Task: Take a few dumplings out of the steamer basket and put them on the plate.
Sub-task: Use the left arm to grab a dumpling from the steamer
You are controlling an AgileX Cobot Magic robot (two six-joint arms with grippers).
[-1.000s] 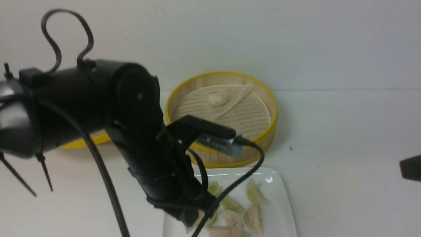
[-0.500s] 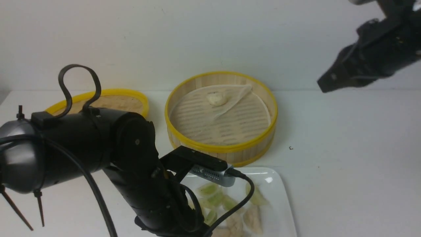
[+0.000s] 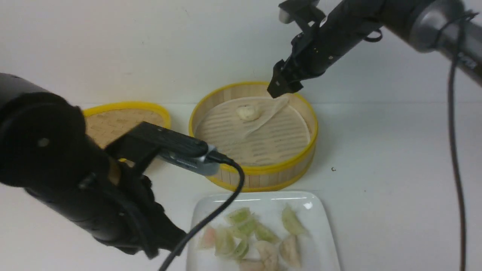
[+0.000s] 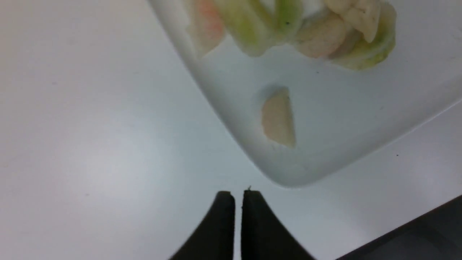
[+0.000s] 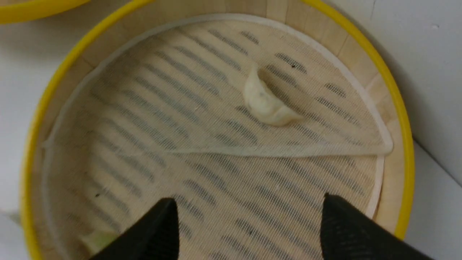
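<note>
- Black bulk of the left arm [image 3: 56, 169] fills the near left of the front view and hides its own claw. The wrist view shows the left gripper [image 4: 238, 193] with fingers pressed together, empty, over bare table [image 3: 395, 169] just off a corner of the plate.
- The glossy white plate [image 3: 318, 229] lies nearest and is cut off by the lower frame edge. It holds a heap of pale green crescent dumplings [image 3: 238, 216], with the pale pinkish dumpling [image 3: 208, 238] at the heap's left end.
- In the blurred left wrist view the heap runs together. One cream piece [image 4: 278, 119] lies apart from it, near the plate's corner.
- The steamer basket [image 3: 263, 178] stands just behind the plate, its near-left wall covered by the wrist camera [image 3: 180, 150] and cable.
- Inside, the paper liner [image 5: 216, 173] is folded over itself, and the cream-white dumpling [image 5: 267, 103] rests on the folded part, toward the far side.
- A greenish scrap [image 5: 97, 240] beside one finger is too blurred to name.
- The right gripper [image 5: 249, 200] hangs above the basket's far rim, fingers spread wide, nothing between them.
- The woven lid [image 3: 124, 116] lies left of the basket, its near part behind the left arm.
</note>
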